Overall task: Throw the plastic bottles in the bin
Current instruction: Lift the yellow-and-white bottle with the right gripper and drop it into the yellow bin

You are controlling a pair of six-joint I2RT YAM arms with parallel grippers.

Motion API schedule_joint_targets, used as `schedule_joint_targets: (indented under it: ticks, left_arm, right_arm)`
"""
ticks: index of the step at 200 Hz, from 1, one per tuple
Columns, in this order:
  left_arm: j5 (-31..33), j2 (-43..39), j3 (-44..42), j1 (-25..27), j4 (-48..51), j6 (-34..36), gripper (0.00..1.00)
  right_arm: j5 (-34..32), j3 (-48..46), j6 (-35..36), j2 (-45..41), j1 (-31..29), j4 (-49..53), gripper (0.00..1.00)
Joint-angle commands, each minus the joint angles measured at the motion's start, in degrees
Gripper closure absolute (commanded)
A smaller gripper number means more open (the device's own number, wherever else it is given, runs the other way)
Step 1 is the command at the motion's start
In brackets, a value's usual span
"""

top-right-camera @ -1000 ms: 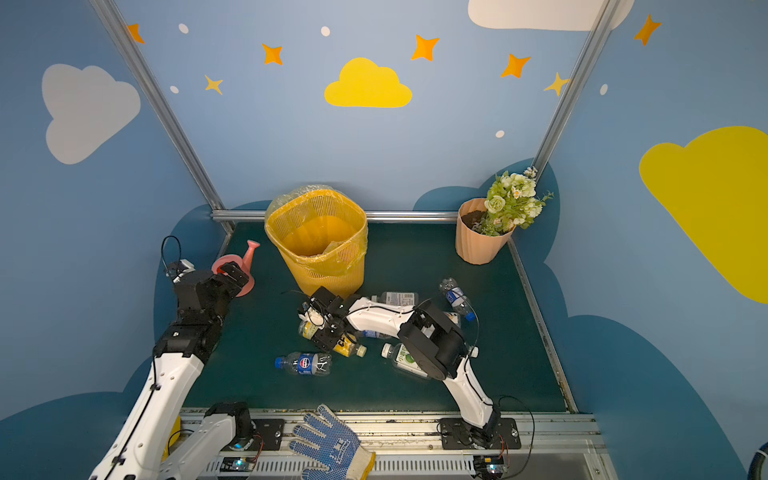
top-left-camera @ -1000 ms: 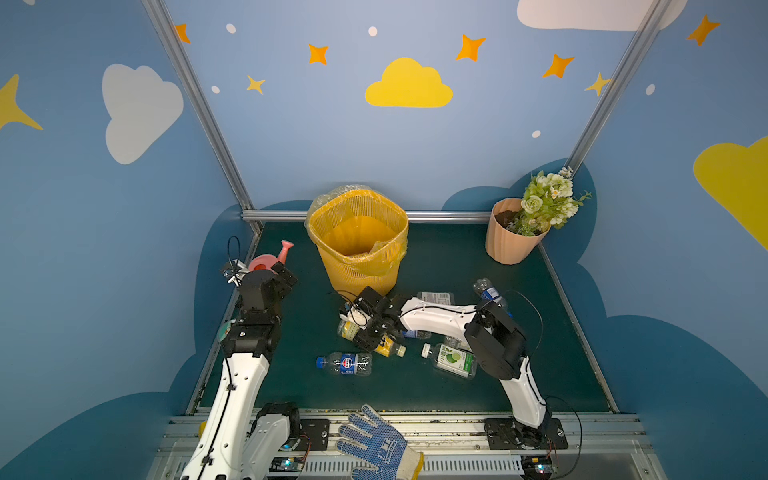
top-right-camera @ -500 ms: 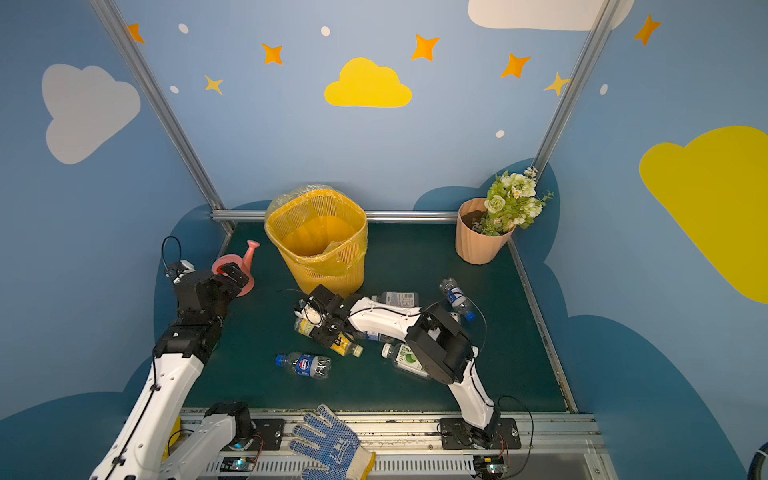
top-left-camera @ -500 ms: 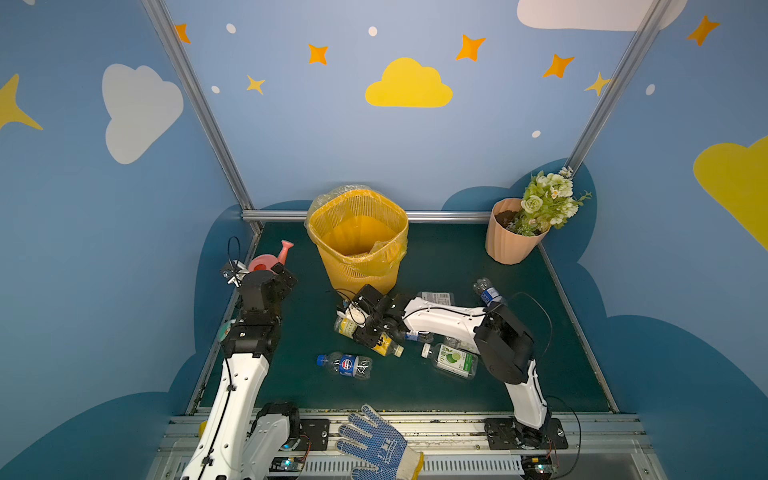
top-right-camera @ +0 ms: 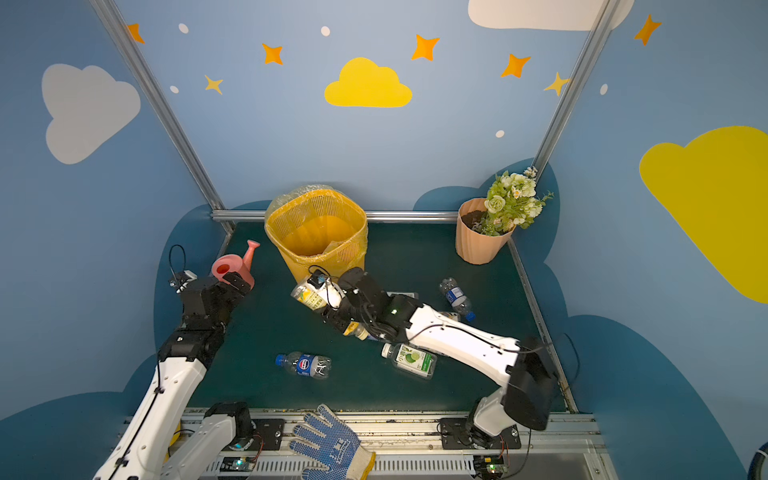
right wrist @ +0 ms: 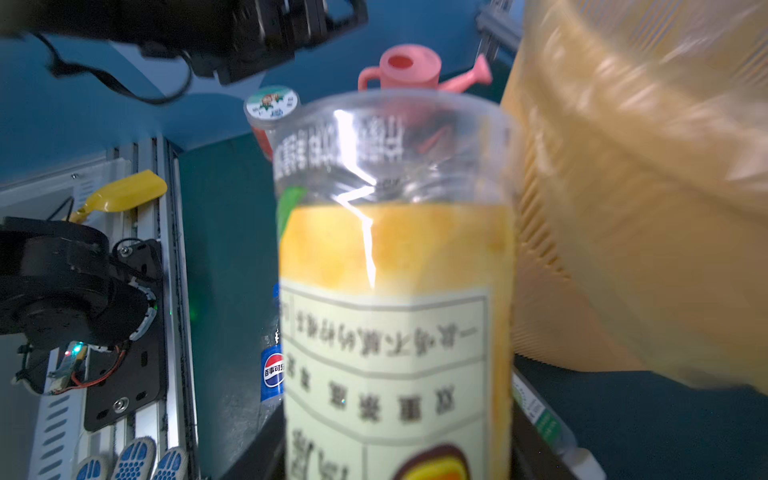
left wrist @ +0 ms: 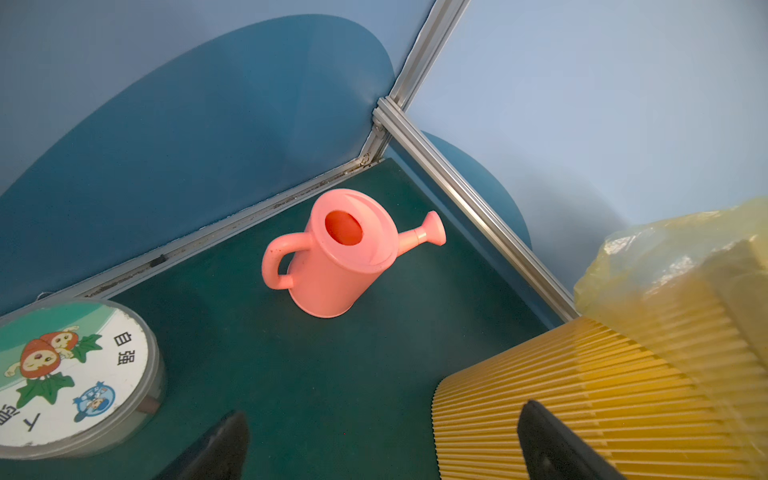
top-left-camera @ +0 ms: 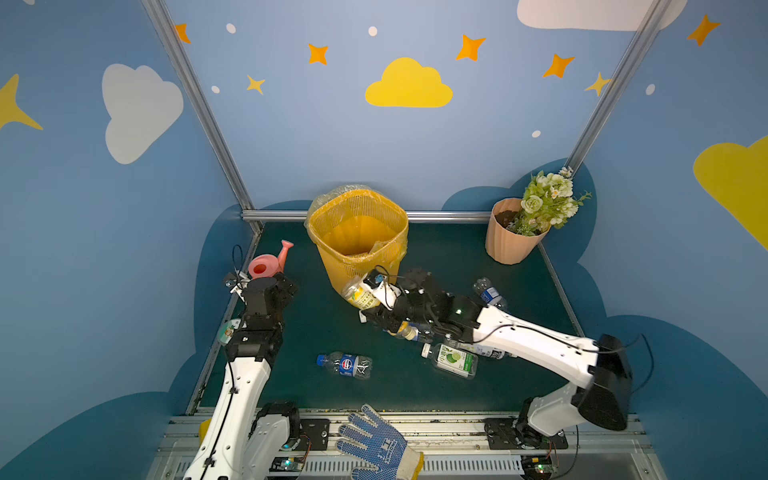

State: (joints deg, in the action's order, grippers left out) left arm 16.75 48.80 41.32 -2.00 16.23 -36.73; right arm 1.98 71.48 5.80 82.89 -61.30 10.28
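My right gripper (top-left-camera: 376,300) is shut on a clear plastic bottle (top-left-camera: 358,293) with a yellow label, held off the floor and tilted against the front of the yellow mesh bin (top-left-camera: 345,266). In the right wrist view this bottle (right wrist: 395,270) fills the space between the jaws, with the bin (right wrist: 623,208) close beside it. Other bottles lie on the green floor: a blue-labelled one (top-left-camera: 347,365), a green-labelled one (top-left-camera: 453,359), a blue-capped one (top-left-camera: 490,293) and one (top-left-camera: 409,332) under the right arm. My left gripper (left wrist: 384,432) is open and empty by the bin's left side.
A pink watering can (left wrist: 345,257) stands in the back left corner, with a round lidded jar (left wrist: 70,374) near the left wall. A peach flower pot (top-left-camera: 511,241) stands at the back right. A blue-dotted glove (top-left-camera: 378,444) lies on the front rail.
My right gripper closed on the yellow-labelled bottle and raised it off the floor towards the bin. The left arm has drawn back slightly.
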Motion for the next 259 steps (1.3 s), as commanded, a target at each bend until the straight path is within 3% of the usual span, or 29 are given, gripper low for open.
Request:
schedule_joint_targets:
  ticks: [1,28,70,95,138,158,175,193,220,241,259]
  left_arm:
    - [-0.66,1.00,-0.62,-0.28,0.65,-1.84,0.00]
    - [-2.64,3.25,-0.63,-0.22,0.12,-2.62,0.00]
    - [-4.49,4.55,-0.64,-0.27,-0.59,-2.89,0.00]
    - [-4.70,3.93,-1.08,-0.24,-0.59,-2.87,0.00]
    - [-6.00,2.93,-1.26,-0.20,-1.51,-2.20,0.00]
    - [-6.55,2.71,-1.06,-0.18,-1.60,-1.86,0.00]
    - [-6.75,2.21,-1.06,-0.19,-1.35,-1.63,0.00]
    - [-6.86,1.30,-0.82,-0.10,-0.53,-1.08,0.00]
    - [-5.47,-1.29,-0.95,0.15,0.97,0.35,0.00]
    - [-5.33,-2.62,-0.42,0.37,0.84,1.93,0.00]
    - [-4.22,-3.32,0.93,1.85,0.66,3.80,0.00]
  right_arm:
    - [-4.85,-2.72,3.91,-9.50,0.21,-7.20,0.49]
    - [-9.04,-6.26,9.25,-20.06,1.30,-14.52,0.50]
    - [-7.19,-7.92,13.94,-27.14,4.05,-29.55,0.51]
    - [-2.76,-7.79,12.13,-25.99,6.66,-39.64,0.51]
    - [3.65,0.83,-0.75,-13.65,13.43,-47.48,0.52]
    - [7.05,9.62,-7.86,-1.24,16.30,-45.38,0.51]
    - [12.30,22.05,-11.41,11.63,18.48,-35.10,0.43]
    - [15.30,33.55,-10.99,20.06,19.12,-22.30,0.17]
    - [12.11,30.56,-9.08,14.80,19.42,-24.37,0.04]
    - [9.44,31.72,-4.82,9.31,19.65,-19.33,0.03]
    - [6.32,26.24,-2.28,2.48,19.75,-20.80,0.03]
